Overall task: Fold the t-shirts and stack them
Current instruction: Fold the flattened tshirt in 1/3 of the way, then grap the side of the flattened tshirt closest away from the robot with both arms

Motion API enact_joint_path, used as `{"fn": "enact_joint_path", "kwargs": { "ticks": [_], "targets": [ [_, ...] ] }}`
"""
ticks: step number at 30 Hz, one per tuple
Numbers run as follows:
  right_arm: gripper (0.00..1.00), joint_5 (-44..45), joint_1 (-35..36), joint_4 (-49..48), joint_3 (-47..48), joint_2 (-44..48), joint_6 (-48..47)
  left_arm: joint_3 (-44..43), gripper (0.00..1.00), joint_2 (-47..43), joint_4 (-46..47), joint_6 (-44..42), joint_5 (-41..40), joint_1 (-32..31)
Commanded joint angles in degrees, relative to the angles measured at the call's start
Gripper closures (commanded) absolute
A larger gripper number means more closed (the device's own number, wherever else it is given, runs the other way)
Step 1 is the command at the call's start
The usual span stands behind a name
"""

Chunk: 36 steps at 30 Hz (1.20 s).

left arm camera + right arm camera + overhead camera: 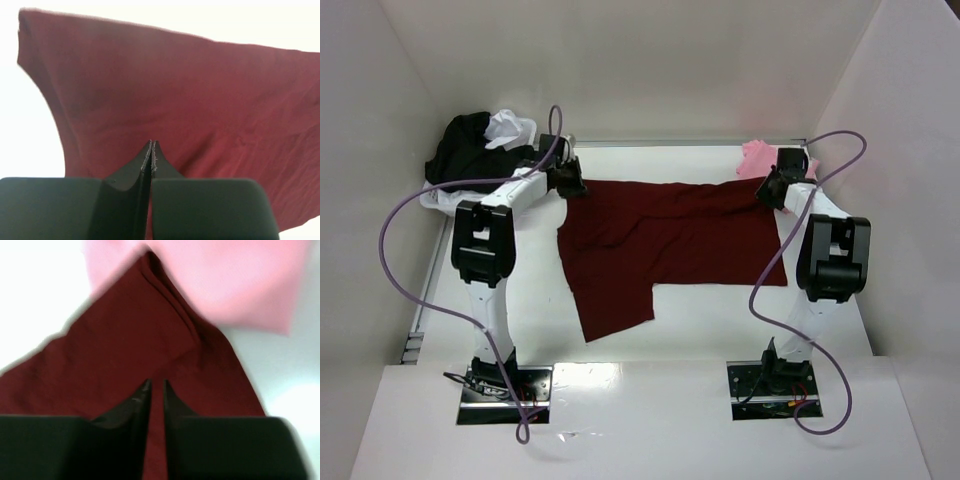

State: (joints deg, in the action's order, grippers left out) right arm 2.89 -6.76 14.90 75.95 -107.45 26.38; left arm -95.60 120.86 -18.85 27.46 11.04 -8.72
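Note:
A dark maroon t-shirt (670,240) lies spread across the middle of the table, with one part reaching toward the near edge. My left gripper (572,186) is at its far left corner and shut empty above the cloth; in the left wrist view the jaws (151,144) meet over the maroon fabric (175,90). My right gripper (767,190) is at the shirt's far right corner, its jaws (157,382) nearly closed and empty above the maroon cloth (125,340). A light pink t-shirt (757,158) lies just behind that corner, and it shows blurred in the right wrist view (240,280).
A black t-shirt (460,145) and a white one (510,127) are heaped in the back left corner, behind the left arm. White walls close in the table at the back and on both sides. Purple cables loop from both arms.

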Motion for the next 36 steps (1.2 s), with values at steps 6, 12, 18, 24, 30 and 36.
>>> {"fn": "enact_joint_path", "kwargs": {
  "ticks": [6, 12, 18, 24, 30, 36],
  "targets": [
    [0.63, -0.16, -0.35, 1.09, -11.34, 14.68, 6.97, 13.43, 0.58, -18.57, -3.21, 2.82, 1.21, 0.28],
    [0.17, 0.25, -0.35, -0.12, -21.79, 25.59, 14.42, 27.75, 0.10, -33.51, -4.80, 7.05, 6.10, 0.28],
    [0.01, -0.83, -0.97, -1.54, -31.88, 35.28, 23.07, 43.08, 0.04, -45.21, -9.62, 12.17, 7.68, -1.97],
    [0.01, -0.51, -0.97, -1.01, -33.58, 36.70, 24.69, 49.27, 0.04, -53.79, -18.16, 14.54, 6.80, -4.81],
    [0.01, 1.29, -0.97, 0.08, -33.59, 35.03, 27.63, 55.62, 0.09, -60.24, -19.39, 20.86, 10.16, -7.10],
    [0.01, 1.86, -0.97, 0.66, -34.12, 36.36, 29.52, 60.36, 0.14, -62.85, -20.44, 22.55, 10.31, -8.16]
  ]
}}
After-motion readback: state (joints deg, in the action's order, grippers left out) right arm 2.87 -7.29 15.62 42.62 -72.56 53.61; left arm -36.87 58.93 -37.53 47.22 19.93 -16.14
